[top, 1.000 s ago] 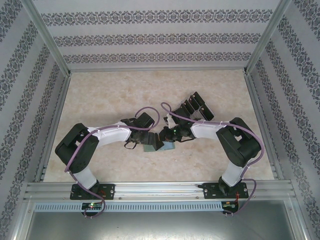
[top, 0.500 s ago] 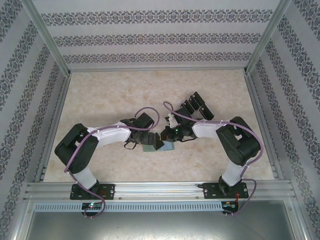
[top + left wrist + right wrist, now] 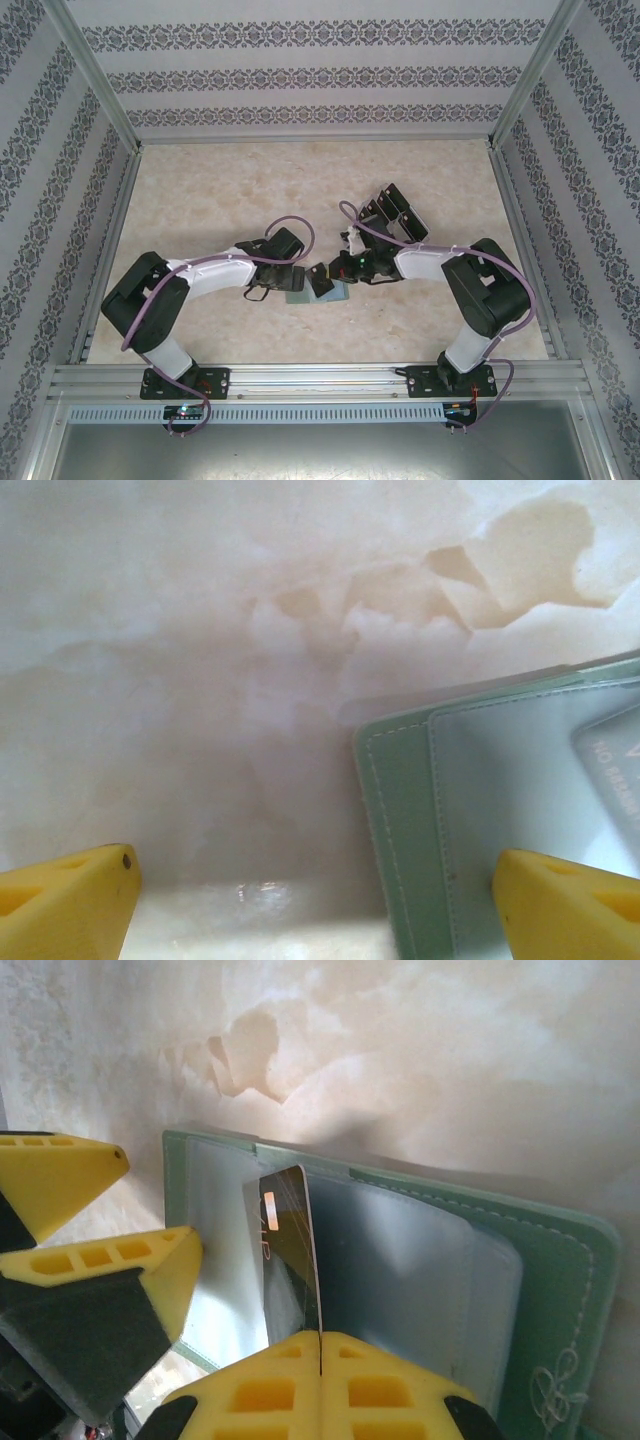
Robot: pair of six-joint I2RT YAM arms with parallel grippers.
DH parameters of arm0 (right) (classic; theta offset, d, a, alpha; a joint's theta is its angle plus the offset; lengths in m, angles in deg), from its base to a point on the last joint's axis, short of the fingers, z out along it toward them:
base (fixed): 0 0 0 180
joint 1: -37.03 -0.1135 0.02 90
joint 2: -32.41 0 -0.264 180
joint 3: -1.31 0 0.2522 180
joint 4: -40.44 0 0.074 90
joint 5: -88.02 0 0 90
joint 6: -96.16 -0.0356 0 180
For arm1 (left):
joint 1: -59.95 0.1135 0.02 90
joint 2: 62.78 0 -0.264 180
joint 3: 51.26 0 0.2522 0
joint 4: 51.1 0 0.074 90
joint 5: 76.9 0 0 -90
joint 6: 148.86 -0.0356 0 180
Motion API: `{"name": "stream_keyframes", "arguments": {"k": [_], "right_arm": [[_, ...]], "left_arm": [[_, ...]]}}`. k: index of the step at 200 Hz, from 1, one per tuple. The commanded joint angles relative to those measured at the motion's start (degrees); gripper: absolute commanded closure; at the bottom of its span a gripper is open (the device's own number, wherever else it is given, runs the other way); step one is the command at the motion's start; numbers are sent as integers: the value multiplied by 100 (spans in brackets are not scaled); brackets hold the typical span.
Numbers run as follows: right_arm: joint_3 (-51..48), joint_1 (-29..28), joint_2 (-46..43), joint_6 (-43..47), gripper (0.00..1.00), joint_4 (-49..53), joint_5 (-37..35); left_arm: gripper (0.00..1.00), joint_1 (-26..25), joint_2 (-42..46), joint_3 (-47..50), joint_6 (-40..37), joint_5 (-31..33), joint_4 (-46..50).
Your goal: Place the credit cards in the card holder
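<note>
The card holder (image 3: 540, 1290) lies open on the table, sage-green outside and pale grey-blue inside; from above it sits between the two arms (image 3: 338, 292). My right gripper (image 3: 320, 1345) is shut on a black credit card (image 3: 290, 1250), held on edge over the holder's inner pockets. My left gripper (image 3: 315, 900) is open wide at the holder's left end (image 3: 400, 810). One of its yellow fingertips (image 3: 570, 900) is over the inner panel and the other (image 3: 70, 900) is over bare table. From above, the left gripper (image 3: 298, 283) and right gripper (image 3: 325, 277) nearly meet.
A clear slotted rack (image 3: 395, 208) with several more black cards stands just behind the right arm. Aluminium frame rails (image 3: 520, 240) border the marble-patterned table (image 3: 220, 200), with open surface to the left and back.
The right gripper has carried the card a little to the right over the open holder and closed fully on it. The left gripper has stayed open at the holder's left end.
</note>
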Motion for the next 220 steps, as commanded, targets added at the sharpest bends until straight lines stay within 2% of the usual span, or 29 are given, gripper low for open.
{"name": "stream_keyframes", "arguments": {"k": [1, 78, 220], "right_arm": [[-283, 42, -165, -442, 100, -457, -45], [-857, -159, -546, -1135, 100, -1098, -1000], [-1178, -560, -540, -1572, 100, -1543, -1612]], "left_arm": [[8, 80, 255, 54, -20, 159, 266], [8, 121, 433, 243, -112, 102, 279], [8, 124, 378, 600, -38, 8, 90]]}}
